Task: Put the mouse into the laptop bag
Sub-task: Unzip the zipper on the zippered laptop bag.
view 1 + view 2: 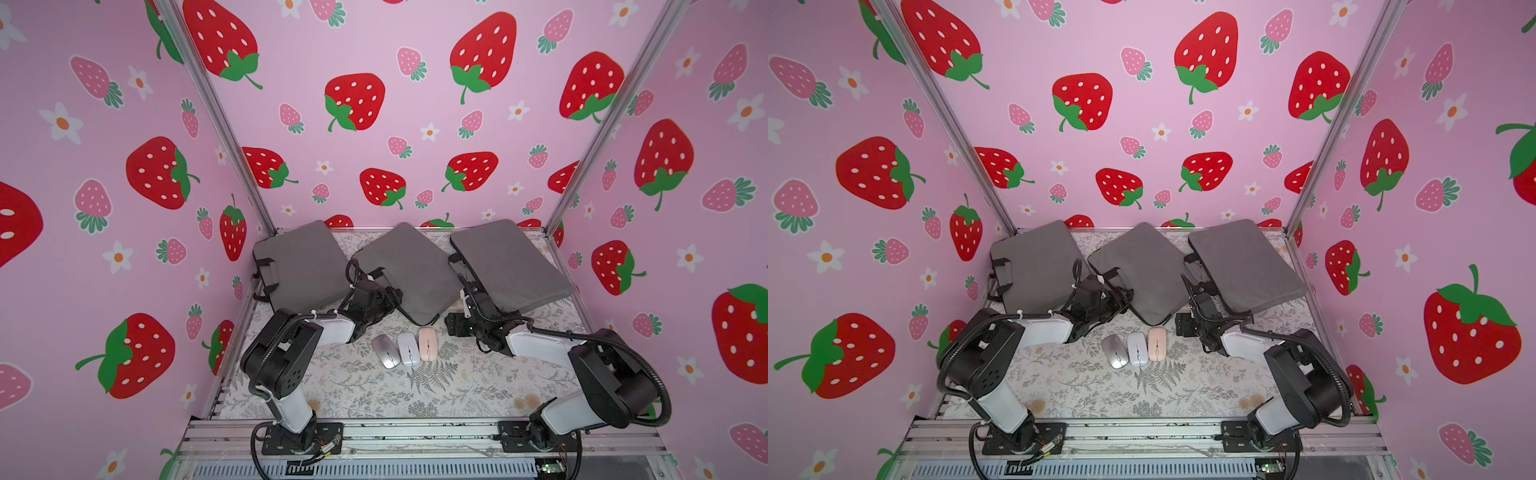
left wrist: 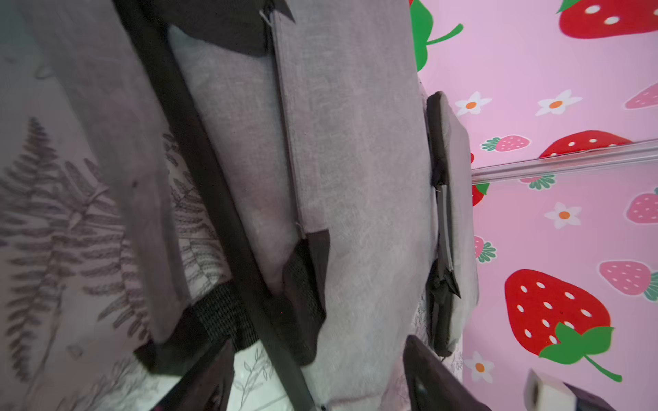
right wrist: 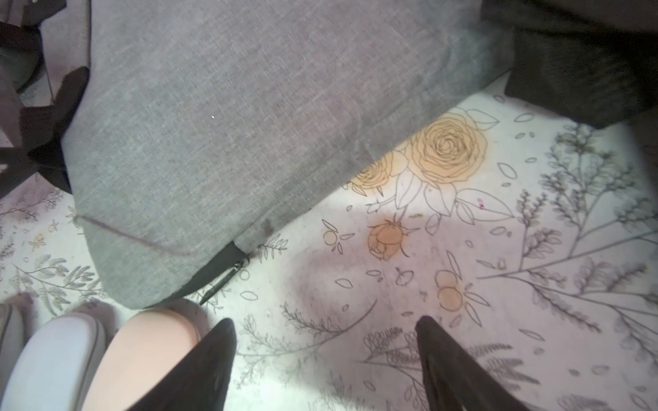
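1. Pink walls (image 1: 415,83) printed with strawberries close in a table covered by a grey floral cloth (image 1: 374,395).
2. The left gripper (image 1: 386,297) sits at the near-left edge of the middle bag (image 1: 409,270). In the left wrist view its claw is spread, with the bag's grey edge and a black strap (image 2: 213,213) lying between the fingers. Whether the pads touch the fabric cannot be told.
3. The right gripper (image 1: 453,323) hangs low over bare cloth, just right of that bag's near corner. Its claw is spread and pinches nothing.
4. A zip pull (image 3: 228,275) sticks out at the middle bag's near corner and rests on the cloth, just beyond the pink mouse (image 1: 427,344).
5. Three mice lie side by side on the cloth between the two grippers, just near of the middle bag. The silver mouse (image 1: 385,351) is on the left, the white mouse (image 1: 408,349) is in the middle, and the pink mouse is on the right. None is in a bag.
6. The left bag (image 1: 299,262) and the right bag (image 1: 507,262), both grey, flank the middle bag along the far side of the table.
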Robot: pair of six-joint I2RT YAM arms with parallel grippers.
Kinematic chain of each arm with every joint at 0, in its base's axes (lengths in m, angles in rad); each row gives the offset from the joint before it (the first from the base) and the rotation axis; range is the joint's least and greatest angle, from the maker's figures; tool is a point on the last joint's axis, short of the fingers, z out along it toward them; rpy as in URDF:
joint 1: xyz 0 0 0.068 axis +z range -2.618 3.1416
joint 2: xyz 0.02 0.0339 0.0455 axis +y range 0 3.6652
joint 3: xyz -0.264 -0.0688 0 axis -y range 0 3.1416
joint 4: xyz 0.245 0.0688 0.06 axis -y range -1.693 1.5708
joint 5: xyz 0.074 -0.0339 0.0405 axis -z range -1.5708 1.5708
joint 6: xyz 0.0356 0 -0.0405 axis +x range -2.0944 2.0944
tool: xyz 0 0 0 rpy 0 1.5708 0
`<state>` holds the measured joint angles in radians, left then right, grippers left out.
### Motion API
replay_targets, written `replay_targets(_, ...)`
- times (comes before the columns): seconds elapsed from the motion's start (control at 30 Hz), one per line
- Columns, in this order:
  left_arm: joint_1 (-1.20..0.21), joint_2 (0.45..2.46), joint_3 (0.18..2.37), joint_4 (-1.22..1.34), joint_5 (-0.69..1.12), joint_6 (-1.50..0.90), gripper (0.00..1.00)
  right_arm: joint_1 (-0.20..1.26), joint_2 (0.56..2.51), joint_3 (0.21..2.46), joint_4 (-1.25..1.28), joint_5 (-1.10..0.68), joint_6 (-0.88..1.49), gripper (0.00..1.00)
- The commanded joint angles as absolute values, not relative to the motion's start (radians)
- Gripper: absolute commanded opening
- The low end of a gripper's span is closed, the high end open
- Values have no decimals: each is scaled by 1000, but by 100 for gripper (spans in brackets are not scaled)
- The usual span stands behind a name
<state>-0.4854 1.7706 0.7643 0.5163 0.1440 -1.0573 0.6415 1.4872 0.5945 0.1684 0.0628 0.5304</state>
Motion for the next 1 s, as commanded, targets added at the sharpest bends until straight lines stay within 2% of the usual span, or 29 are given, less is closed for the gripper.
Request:
replay_targets(0.0, -489, 1859, 835, 561, 172, -1109, 76, 648, 1452, 573, 167, 104, 544, 80)
replay_targets(0.2, -488, 1983, 913, 540, 180, -1122, 73, 675, 1464, 571, 173, 121, 543, 78)
replay_targets(0.3, -485, 2015, 934, 536, 165, -1118, 49, 701, 1487, 581, 173, 141, 534, 76)
replay_targets(0.37, -479, 2028, 949, 534, 180, -1124, 20, 722, 1505, 591, 173, 161, 524, 76)
replay_targets(0.43, -478, 2021, 955, 531, 182, -1125, 10, 738, 1516, 599, 174, 179, 513, 75)
replay_targets(0.6, -479, 1956, 967, 484, 187, -1114, 7, 753, 1544, 604, 214, 217, 485, 75)
replay_targets(0.67, -479, 1925, 962, 479, 195, -1115, 2, 752, 1565, 611, 236, 216, 466, 75)
replay_targets(0.97, -486, 1880, 955, 472, 205, -1122, 0, 771, 1653, 654, 304, 154, 452, 76)
